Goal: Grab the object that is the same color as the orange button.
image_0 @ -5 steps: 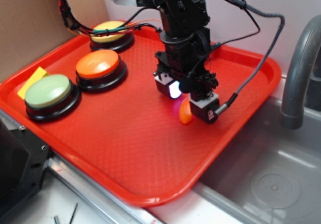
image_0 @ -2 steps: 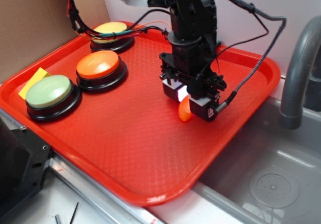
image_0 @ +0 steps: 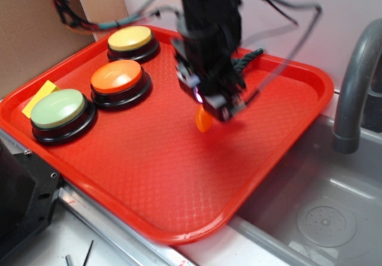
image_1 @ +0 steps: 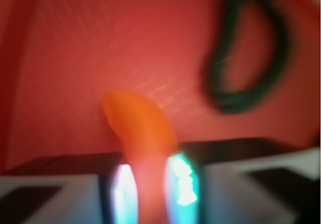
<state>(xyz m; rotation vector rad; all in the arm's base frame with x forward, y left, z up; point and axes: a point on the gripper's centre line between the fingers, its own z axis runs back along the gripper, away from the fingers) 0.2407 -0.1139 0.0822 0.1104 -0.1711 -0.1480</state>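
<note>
The object [image_0: 203, 119] is a small orange crescent, pinched between the fingers of my gripper [image_0: 210, 112] and hanging clear of the red tray [image_0: 179, 176]. In the wrist view the object [image_1: 143, 133] sticks out from between the two glowing pads [image_1: 181, 180], and my gripper [image_1: 150, 184] is shut on it. The orange button [image_0: 117, 77] sits at the tray's left, apart from the arm. The arm is blurred with motion.
A yellow button [image_0: 131, 39] stands at the tray's back and a pale green button [image_0: 58, 109] at its left front. A dark green rope loop [image_1: 246, 53] lies on the tray beyond the gripper. A yellow note [image_0: 36, 98] lies at the left rim. A sink and grey faucet [image_0: 355, 81] are on the right.
The gripper has risen and moved slightly left with the orange crescent in it, lifting it off the tray. The cables over the yellow button have swung away.
</note>
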